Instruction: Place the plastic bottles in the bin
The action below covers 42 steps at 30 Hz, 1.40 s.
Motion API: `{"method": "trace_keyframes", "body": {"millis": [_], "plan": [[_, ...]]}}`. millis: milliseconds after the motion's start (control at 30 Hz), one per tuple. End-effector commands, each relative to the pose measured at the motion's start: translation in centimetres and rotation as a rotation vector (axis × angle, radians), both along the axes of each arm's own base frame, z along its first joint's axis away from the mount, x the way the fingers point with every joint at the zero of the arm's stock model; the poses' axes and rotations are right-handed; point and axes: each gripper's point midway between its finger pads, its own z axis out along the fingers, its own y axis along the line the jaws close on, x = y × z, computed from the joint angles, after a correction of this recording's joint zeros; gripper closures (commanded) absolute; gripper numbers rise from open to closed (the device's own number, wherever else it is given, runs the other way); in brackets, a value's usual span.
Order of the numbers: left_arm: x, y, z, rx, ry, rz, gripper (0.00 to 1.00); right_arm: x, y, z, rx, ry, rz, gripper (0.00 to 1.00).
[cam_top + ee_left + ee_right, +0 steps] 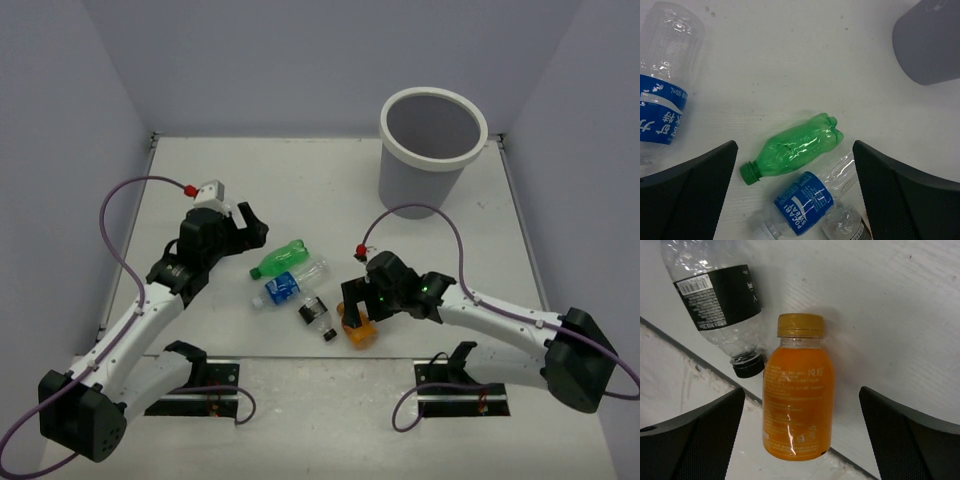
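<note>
The bin [385, 130] stands at the far right; its grey wall shows in the left wrist view [930, 45]. A green bottle [277, 261], a clear blue-labelled bottle [288, 284], a dark-labelled bottle [317, 315] and an orange bottle [361, 332] lie mid-table. My left gripper [245, 228] is open and empty above the green bottle [795, 149] and the blue-labelled one [807, 202]. A second blue-labelled bottle [665, 85] lies to their left. My right gripper [800, 440] is open, its fingers apart on either side of the orange bottle [797, 395]. The dark-labelled bottle [720, 300] lies beside it. No other bottles show.
Grey walls close the table on the left, back and right. A dark seam [685, 360] in the table runs under the orange bottle. Both arm bases sit at the near edge.
</note>
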Motion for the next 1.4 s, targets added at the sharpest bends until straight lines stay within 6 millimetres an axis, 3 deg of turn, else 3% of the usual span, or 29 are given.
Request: {"method": "trace_keyframes", "body": {"millis": [0, 100, 200, 267, 300, 433, 533, 667, 800, 867, 967, 1000, 1033, 1100, 1133, 1200, 1267, 1300, 1367], "plan": [[0.4, 0.1, 1.3, 0.015, -0.06, -0.009, 0.0, -0.7, 0.9, -1.6, -0.025, 0.041, -0.007, 0.01], [0.2, 0.7, 1.1, 0.03, -0.051, 0.022, 0.0, -0.9, 0.3, -3.0, -0.092, 0.066, -0.046, 0.04], [0.3, 1.1, 1.1, 0.036, -0.05, 0.044, 0.0, -0.4, -0.4, -3.4, -0.159, 0.064, -0.083, 0.2], [0.2, 1.3, 1.1, 0.041, -0.047, 0.053, 0.0, -0.1, -0.5, -3.4, -0.167, 0.058, -0.095, 0.6], [0.2, 1.4, 1.1, 0.043, -0.046, 0.056, 0.0, 0.1, -0.5, -3.2, -0.164, 0.047, -0.104, 0.67], [0.3, 1.7, 1.1, 0.052, -0.043, 0.073, 0.0, 1.3, -1.1, -1.4, -0.157, -0.026, -0.156, 0.76], [0.3, 1.6, 1.1, 0.06, -0.04, 0.065, 0.0, 2.9, -1.7, 1.2, -0.144, -0.124, -0.222, 0.81], [0.8, 1.0, 1.2, 0.048, -0.053, 0.04, 0.0, 7.8, -2.6, 7.6, -0.113, -0.351, -0.321, 0.83], [1.4, 0.9, 0.8, 0.068, -0.031, 0.039, 0.0, 13.4, -3.9, 15.8, -0.026, -0.513, -0.409, 0.87], [1.6, 1.5, 0.3, 0.099, -0.008, 0.068, 0.0, 16.0, -5.0, 20.4, 0.008, -0.604, -0.435, 0.9], [2.0, 2.9, 0.7, 0.14, -0.016, 0.127, 0.0, 18.9, -6.7, 25.7, 0.017, -0.708, -0.489, 0.87], [2.2, 3.5, 0.8, 0.146, -0.021, 0.146, 0.0, 20.1, -7.9, 28.5, 0.035, -0.762, -0.529, 0.85], [2.4, 4.3, 0.8, 0.15, -0.022, 0.179, 0.0, 21.2, -8.7, 29.9, 0.036, -0.787, -0.546, 0.85], [2.9, 6.8, 0.6, 0.148, -0.006, 0.254, 0.0, 23.9, -10.0, 31.3, 0.036, -0.799, -0.576, 0.85], [3.0, 7.5, 0.4, 0.144, 0.005, 0.266, 0.0, 25.0, -11.6, 32.9, 0.045, -0.823, -0.622, 0.85], [3.1, 9.8, 0.0, 0.17, 0.016, 0.336, 0.0, 27.4, -13.2, 33.8, 0.059, -0.821, -0.67, 0.83], [3.2, 10.9, -0.2, 0.202, 0.016, 0.375, 0.0, 29.7, -14.4, 34.3, 0.087, -0.809, -0.719, 0.81], [3.2, 11.3, -0.3, 0.221, 0.018, 0.39, 0.0, 30.9, -14.9, 33.3, 0.084, -0.784, -0.734, 0.81], [3.6, 11.6, 0.2, 0.245, 0.0, 0.385, 0.0, 33.2, -16.2, 34.1, 0.119, -0.781, -0.746, 0.77]]}}
